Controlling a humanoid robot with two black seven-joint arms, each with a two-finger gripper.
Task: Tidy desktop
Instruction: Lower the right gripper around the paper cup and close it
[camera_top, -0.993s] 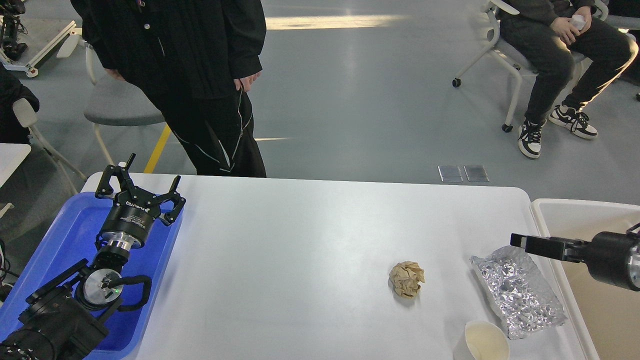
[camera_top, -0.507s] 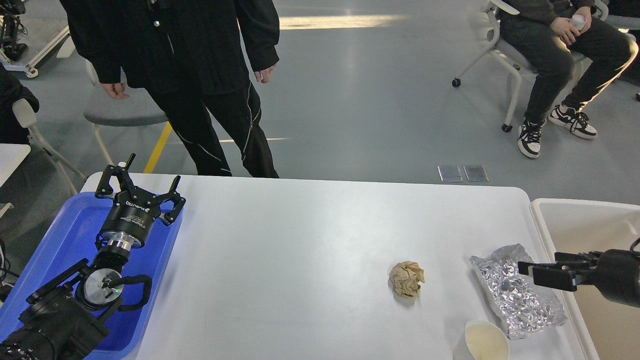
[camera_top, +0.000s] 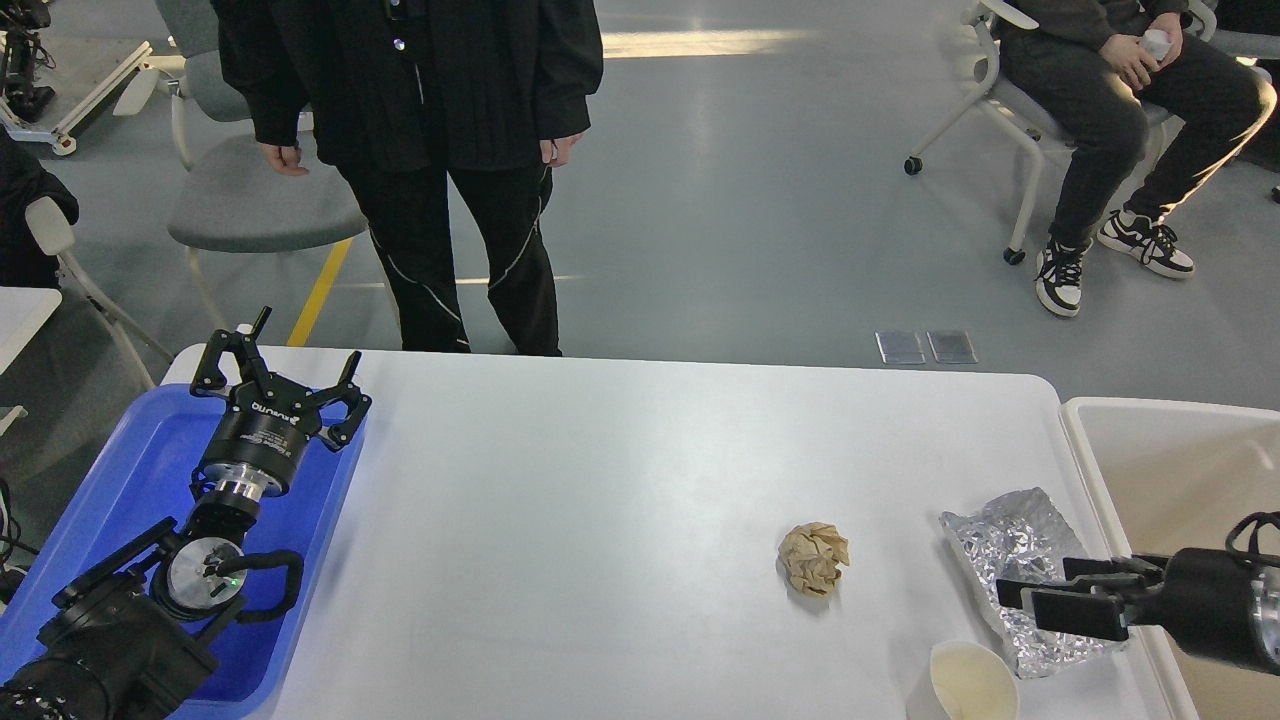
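The white desktop (camera_top: 620, 480) holds a crumpled brown paper ball (camera_top: 813, 558), a crinkled silver foil bag (camera_top: 1000, 535) and a white paper cup (camera_top: 970, 682), all at the right front. My right gripper (camera_top: 1035, 585) comes in from the right and is high over the foil bag's near half. Its two fingers are apart with nothing held. My left gripper (camera_top: 283, 378) is open and empty above the far right corner of the blue tray (camera_top: 140, 470).
A cream-white bin (camera_top: 1170, 450) stands against the desktop's right edge. A person in black (camera_top: 450, 150) stands at the far edge. A grey chair (camera_top: 260, 205) is behind them, and a seated person (camera_top: 1120, 90) is at the far right.
My right gripper has moved toward the front, staying high above the foil bag. The standing person has stepped to the right. My left arm has not moved.
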